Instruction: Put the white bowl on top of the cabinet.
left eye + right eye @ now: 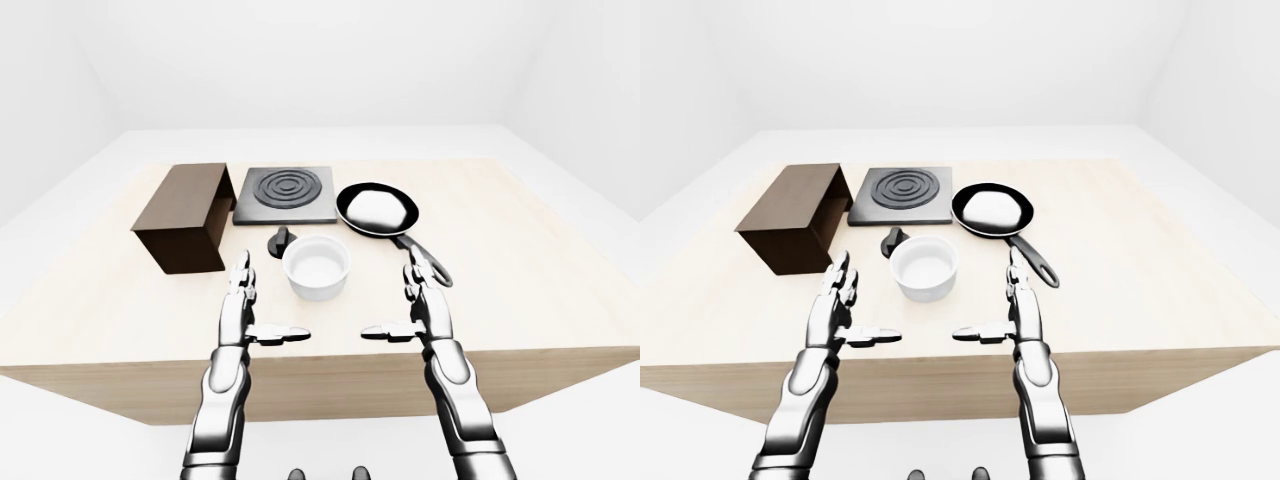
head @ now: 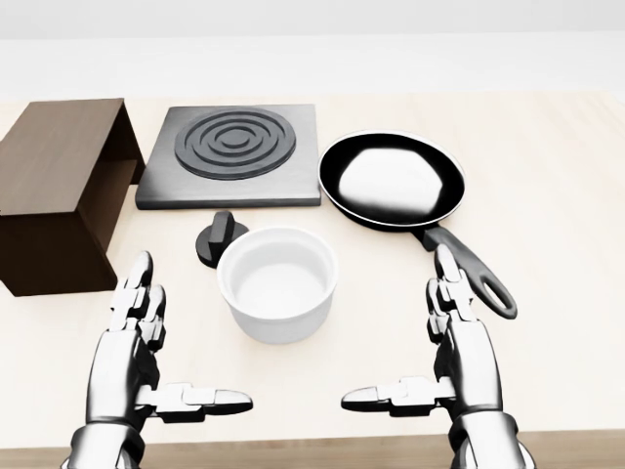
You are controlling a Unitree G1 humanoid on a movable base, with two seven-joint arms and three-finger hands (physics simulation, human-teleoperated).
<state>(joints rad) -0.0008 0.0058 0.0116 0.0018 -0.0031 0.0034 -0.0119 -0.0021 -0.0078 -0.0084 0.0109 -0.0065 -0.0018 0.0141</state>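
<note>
The white bowl (image 2: 278, 283) is seen standing upright on the table (image 2: 566, 244) at the centre of the head view, just below the small black knob (image 2: 217, 237) and the stove plate (image 2: 234, 154), and empty as far as can be told. It lies between the two hands and above them in the frame: the left hand (image 2: 146, 357) is found at lower left, the right hand (image 2: 454, 352) at lower right, both spread wide with fingers stretched upward and thumbs turned inward toward each other, nothing being held by either. Neither hand touches the bowl; the left is judged slightly the nearer. The dark brown cabinet (image 2: 59, 191) is set at the upper left of the frame, on the left hand's side, its flat top bare. The coming move is therefore judged to turn on a reach up-frame to the bowl, then a carry leftward and upward onto that top. The black pan (image 2: 391, 181) at upper right stays clear of that path.
</note>
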